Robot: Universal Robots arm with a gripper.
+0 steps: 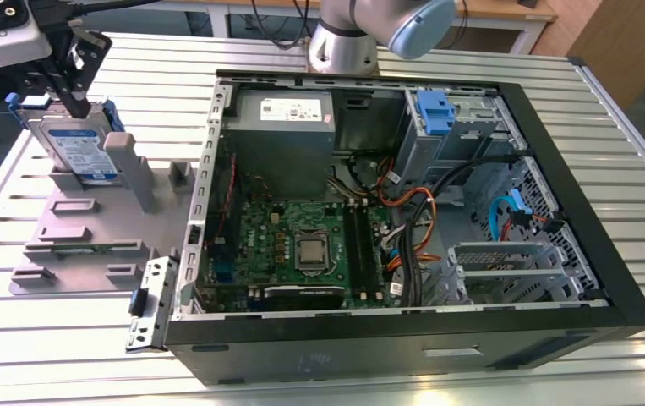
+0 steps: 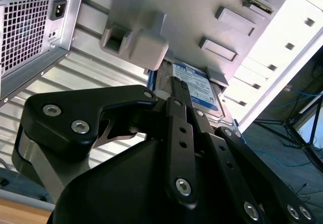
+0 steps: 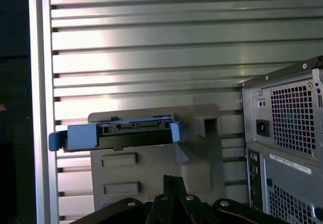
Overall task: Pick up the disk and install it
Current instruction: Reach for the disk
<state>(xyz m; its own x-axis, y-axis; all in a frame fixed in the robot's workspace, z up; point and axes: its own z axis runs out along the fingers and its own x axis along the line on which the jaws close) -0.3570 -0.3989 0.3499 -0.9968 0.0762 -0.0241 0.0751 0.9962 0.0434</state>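
The disk [image 1: 79, 148] stands on edge in a slot of the grey holder [image 1: 74, 228] at the exterior view's left, its white-and-blue label facing out and its blue side bracket on top. My gripper [image 1: 78, 106] hangs right over the disk's top edge with its two black fingers pressed together and nothing between them. In the first wrist view the disk [image 3: 118, 135] shows edge-on with its blue bracket, apart from the gripper [image 3: 174, 179]. In the second wrist view the gripper [image 2: 180, 85] lies in front of the disk's label [image 2: 199, 85].
An open computer case [image 1: 626, 279] lies on the slatted metal table, with motherboard, cables, a grey power supply [image 1: 282, 110] and a drive cage with a blue latch [image 1: 435, 110]. The arm's base [image 1: 345, 42] stands behind it. The case's rear [image 3: 287, 133] is close to the holder [image 3: 151, 173].
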